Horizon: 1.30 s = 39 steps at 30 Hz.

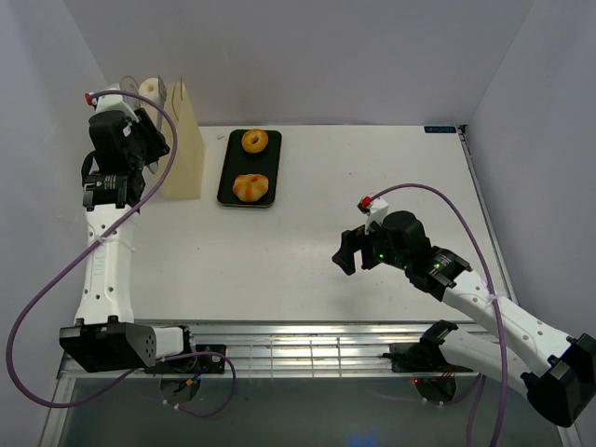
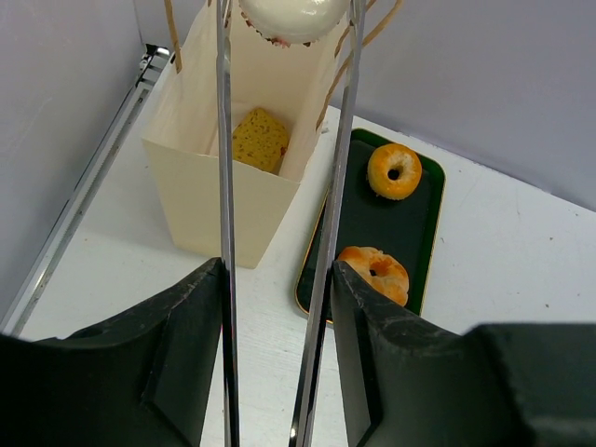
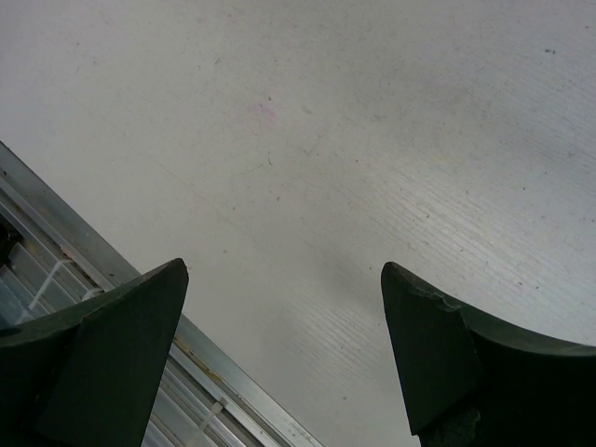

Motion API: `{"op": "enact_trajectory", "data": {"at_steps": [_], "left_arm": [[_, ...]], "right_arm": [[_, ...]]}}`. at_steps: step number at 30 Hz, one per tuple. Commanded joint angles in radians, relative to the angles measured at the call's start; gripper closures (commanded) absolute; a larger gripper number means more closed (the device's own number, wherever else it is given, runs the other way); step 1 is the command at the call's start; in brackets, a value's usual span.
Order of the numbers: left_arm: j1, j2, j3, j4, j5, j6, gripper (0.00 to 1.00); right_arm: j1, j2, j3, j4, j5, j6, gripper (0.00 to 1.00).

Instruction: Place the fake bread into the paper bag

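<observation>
While my left gripper (image 2: 287, 33) pinches the pair of metal tongs by its arms, it seems light, slick
Cream paper bag (image 2: 214, 200) at its 6 o'clock; right gripper (image 3: 279, 345) agape, empty

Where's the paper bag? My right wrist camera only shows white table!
Observer: The paper bag stands upright at the far left of the table, beside a black tray.
Operator: Is any bread inside?
Observer: Yes, the flat tan piece lies at its bottom.
Operator: What's the other claw doing?
Observer: The left claw holds the metal tongs above the bag's open top.
</observation>
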Motion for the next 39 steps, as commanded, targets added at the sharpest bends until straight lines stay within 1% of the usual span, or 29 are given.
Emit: {"op": "enact_trajectory", "data": {"at_steps": [1, 17, 21, 22, 24, 25, 32, 39], "left_arm": [[0.009, -0.05, -0.003, 0.026, 0.01, 0.009, 0.43], [0.014, -0.059, 0.017, 0.014, 0.03, 0.015, 0.41], [0.014, -0.045, 0.072, 0.014, 0.088, 0.008, 0.41], [0.014, -0.041, 0.083, 0.014, 0.149, 0.005, 0.42], [0.014, -0.021, 0.1, 0.017, 0.197, -0.003, 0.42], [0.014, -0.016, 0.107, 0.02, 0.249, -0.015, 0.43], [0.008, 0.031, 0.132, 0.055, 0.441, -0.075, 0.43], [-0.06, 0.028, 0.114, 0.078, 0.468, -0.097, 0.44]], "right_arm": [[-0.003, 0.001, 0.011, 0.04, -0.014, -0.015, 0.1], [-0.009, -0.002, 0.01, 0.04, -0.02, -0.014, 0.1], [-0.009, -0.002, 0.007, 0.045, -0.02, -0.012, 0.1], [-0.008, 0.001, 0.007, 0.045, -0.02, -0.012, 0.1], [-0.008, 0.007, 0.013, 0.043, -0.023, -0.012, 0.1], [-0.009, 0.006, 0.014, 0.043, -0.025, -0.011, 0.1], [-0.009, 0.001, 0.01, 0.043, -0.026, -0.003, 0.1], [-0.011, 0.013, 0.02, 0.048, -0.046, 0.008, 0.1]]}}
